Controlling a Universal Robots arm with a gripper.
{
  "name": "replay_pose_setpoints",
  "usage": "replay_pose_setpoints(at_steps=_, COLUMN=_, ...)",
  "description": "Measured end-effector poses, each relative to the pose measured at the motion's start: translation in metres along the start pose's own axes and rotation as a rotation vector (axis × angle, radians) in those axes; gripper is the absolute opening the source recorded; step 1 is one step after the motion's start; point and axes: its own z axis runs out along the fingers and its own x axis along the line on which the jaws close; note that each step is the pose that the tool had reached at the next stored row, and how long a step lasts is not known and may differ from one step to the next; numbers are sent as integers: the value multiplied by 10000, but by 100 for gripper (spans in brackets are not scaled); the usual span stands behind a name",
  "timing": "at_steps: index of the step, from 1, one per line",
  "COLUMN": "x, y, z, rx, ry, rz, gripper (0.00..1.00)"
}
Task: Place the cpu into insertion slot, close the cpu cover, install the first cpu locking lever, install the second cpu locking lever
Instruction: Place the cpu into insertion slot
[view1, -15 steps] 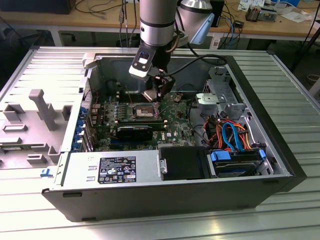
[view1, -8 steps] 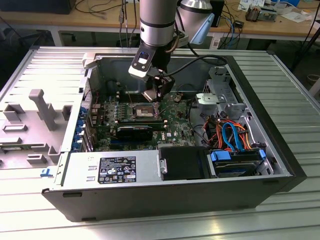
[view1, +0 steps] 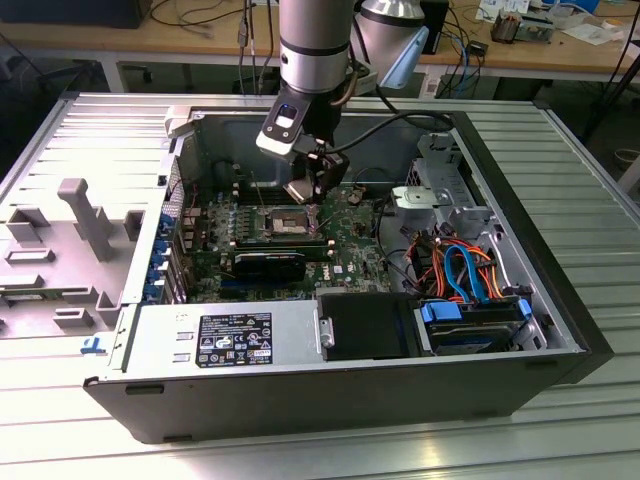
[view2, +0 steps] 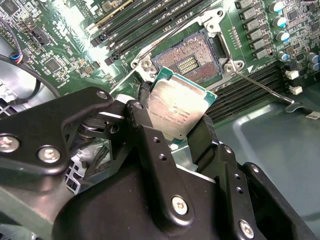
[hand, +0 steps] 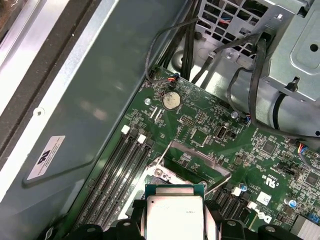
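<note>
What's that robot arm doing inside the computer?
The robot arm is reaching into an open computer case. Its gripper is shut on a small square chip with a silver top, held by its edges. The chip hangs tilted just above the square socket on the green board. The socket is uncovered and empty, so the chip is not in place yet.

The arm (view1: 315, 40) is a silver-grey tube with a black band, and a light-blue cap (view1: 405, 55) sits on its joint. Just above the tool sits a whitish camera block (view1: 281, 128) with a small blue light. A black cable (view1: 400, 119) loops off beside the block. The gripper (view2: 175, 112) is matt black, built of flat linked bars. It has two thick fingers (view2: 152, 150) with small holes, and silver screws (view2: 180, 205) at the pivots.
</note>
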Motion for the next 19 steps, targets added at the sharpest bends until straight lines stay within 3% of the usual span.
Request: replay_pose_setpoints(at_steps=19, x=0, y=-1, z=18, rx=-7, ry=-10, rz=388, gripper=54)
